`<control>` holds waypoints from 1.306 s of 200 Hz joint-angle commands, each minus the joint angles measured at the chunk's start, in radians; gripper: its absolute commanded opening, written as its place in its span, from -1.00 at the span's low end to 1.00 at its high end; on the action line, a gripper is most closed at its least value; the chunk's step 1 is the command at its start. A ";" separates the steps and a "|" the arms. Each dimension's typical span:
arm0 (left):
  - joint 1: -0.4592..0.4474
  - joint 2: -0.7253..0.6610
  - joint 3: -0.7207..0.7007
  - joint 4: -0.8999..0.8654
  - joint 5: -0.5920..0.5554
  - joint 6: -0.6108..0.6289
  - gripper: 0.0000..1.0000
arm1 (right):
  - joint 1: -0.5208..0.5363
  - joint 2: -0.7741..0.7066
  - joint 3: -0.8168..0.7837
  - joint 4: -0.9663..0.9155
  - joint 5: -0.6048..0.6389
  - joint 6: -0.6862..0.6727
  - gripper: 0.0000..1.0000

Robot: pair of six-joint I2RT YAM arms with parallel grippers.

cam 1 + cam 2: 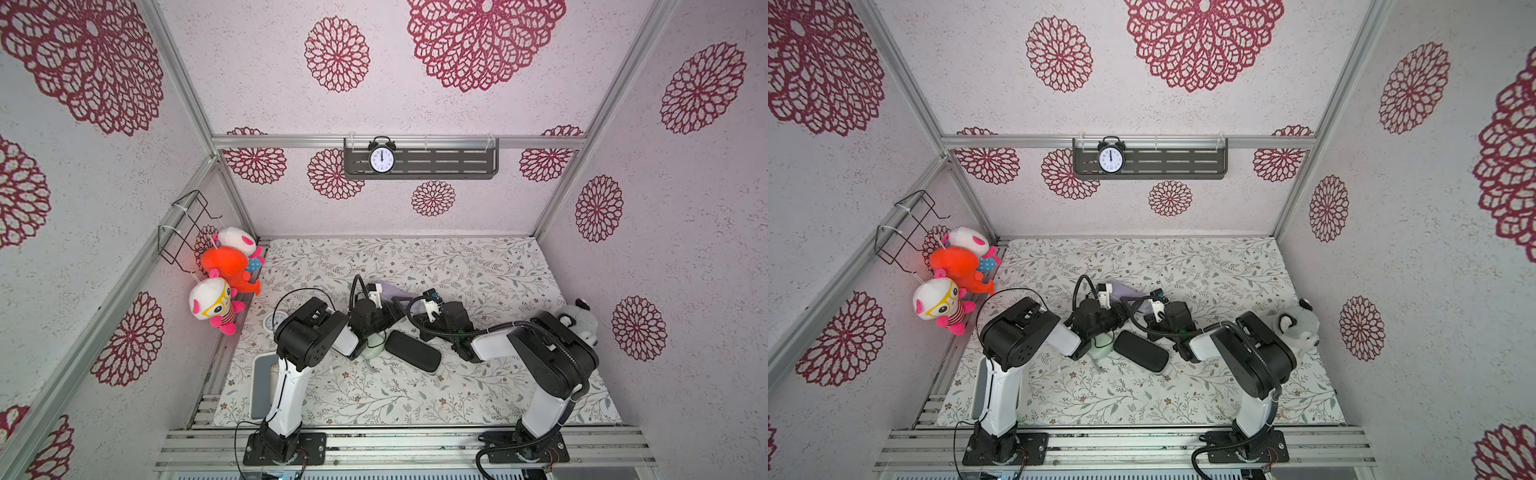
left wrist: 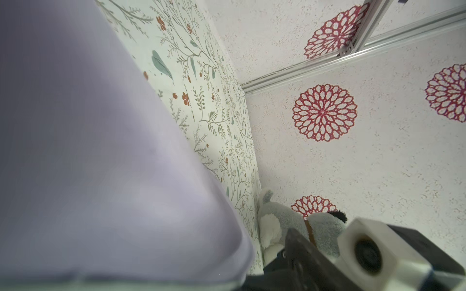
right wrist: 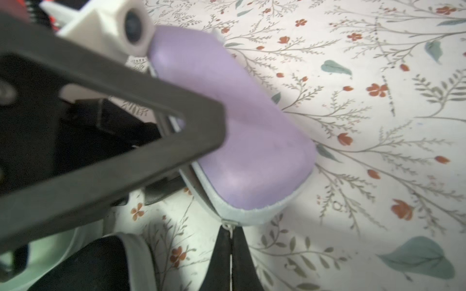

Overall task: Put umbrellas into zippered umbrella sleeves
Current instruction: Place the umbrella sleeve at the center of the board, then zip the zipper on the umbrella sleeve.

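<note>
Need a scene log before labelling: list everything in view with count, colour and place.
lilac sleeve: one, lilac, mid-table, between the grippers
black sleeve: one, black, nearer the arm bases
mint green sleeve: one, mint, mostly hidden under the left arm
grey tray: one, grey, table's left edge
plush toys: three, white-pink, orange, white with yellow glasses, hanging on the left wall
plush husky: one, grey-white, table's right edge
alarm clock: one, black with white face, on the shelf
shelf: one, grey, back wall
wire basket: one, black, left wall
left gripper: black, at the lilac sleeve; open or shut unclear
right gripper: black, shut, tips at the lilac sleeve's zip
</note>
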 commanded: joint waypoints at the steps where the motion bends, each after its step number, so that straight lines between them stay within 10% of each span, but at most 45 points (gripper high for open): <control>1: 0.040 -0.021 -0.043 -0.061 0.007 0.016 0.74 | -0.056 0.017 0.010 -0.036 -0.004 0.018 -1.00; 87: 0.095 -0.197 -0.106 -0.297 -0.036 0.149 0.75 | -0.216 0.069 0.085 -0.161 0.028 0.028 -1.00; 153: 0.098 -0.354 0.137 -0.853 -0.232 0.500 0.58 | -0.272 0.105 0.158 -0.184 0.023 0.017 -1.00; 207: 0.072 -0.089 0.552 -1.113 0.016 0.854 0.56 | -0.300 0.117 0.144 -0.092 -0.107 0.032 -1.00; 261: -0.044 0.029 0.703 -1.341 -0.164 1.002 0.58 | -0.301 0.093 0.117 -0.093 -0.155 0.025 -1.00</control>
